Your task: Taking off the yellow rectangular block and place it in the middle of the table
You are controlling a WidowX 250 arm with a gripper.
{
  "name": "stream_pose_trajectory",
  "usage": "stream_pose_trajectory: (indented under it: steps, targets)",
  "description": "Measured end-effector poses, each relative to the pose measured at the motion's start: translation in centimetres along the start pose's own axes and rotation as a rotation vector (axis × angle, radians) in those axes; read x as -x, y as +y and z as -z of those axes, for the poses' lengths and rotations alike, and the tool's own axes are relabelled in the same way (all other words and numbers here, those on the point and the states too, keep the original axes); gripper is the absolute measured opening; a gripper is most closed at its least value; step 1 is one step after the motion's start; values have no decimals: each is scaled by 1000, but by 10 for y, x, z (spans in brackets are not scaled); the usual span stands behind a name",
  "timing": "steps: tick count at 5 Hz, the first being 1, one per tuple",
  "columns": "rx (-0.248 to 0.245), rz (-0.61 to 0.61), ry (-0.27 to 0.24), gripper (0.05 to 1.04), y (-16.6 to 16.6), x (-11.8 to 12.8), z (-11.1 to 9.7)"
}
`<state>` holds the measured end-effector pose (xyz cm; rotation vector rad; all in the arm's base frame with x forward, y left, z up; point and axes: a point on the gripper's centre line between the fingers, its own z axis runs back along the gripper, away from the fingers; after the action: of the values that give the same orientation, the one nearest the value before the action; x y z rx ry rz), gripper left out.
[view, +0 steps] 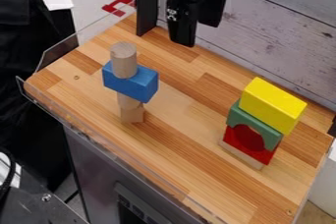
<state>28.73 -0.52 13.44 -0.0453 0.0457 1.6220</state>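
The black gripper (pixel 197 31) hangs at the top of the camera view, in front of the wooden wall and above the table's back edge. Its two fingers stand apart, with nothing seen between them. The yellow rectangular block (pixel 273 105) lies on top of a stack at the right side of the table (pixel 190 134), below and to the right of the gripper. Directly under it is a green arched block (pixel 255 125). Beneath that come a red block (pixel 250 144) with a dark rounded part and a thin pale wooden piece (pixel 240 154) at the bottom.
A second stack stands left of the table's middle: a wooden cylinder (pixel 123 60) on a blue block (pixel 131 82), with pale wooden pieces (pixel 131 109) underneath. A dark upright post (pixel 148 4) rises at the back edge. Clear plastic edging (pixel 59 56) runs along the left.
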Motion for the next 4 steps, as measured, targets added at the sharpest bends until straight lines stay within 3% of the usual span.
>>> stream_pose_trajectory:
  steps: [1,3,4]
  targets:
    - [-34,-3,-1,999,2,-1,9]
    - [-27,8,0,999,2,4,9]
    - [18,35,1,999,0,15,2]
